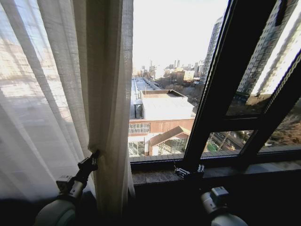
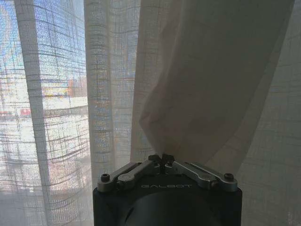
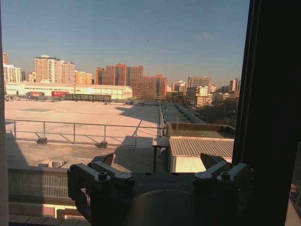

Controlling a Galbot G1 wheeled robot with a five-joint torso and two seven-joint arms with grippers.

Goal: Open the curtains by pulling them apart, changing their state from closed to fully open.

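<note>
We had our left gripper (image 1: 94, 156) clenched on the curtains (image 1: 56, 94); our right gripper (image 1: 190, 172) hung released near the window sill (image 1: 155, 175).

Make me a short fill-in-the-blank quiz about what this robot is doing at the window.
1. The left gripper is shut on a fold of the sheer off-white ____.
2. The right gripper, fingers ____, holds nothing.
3. It hangs near the dark window frame, above the stone ____.

Missing words: curtain; open; sill
</note>
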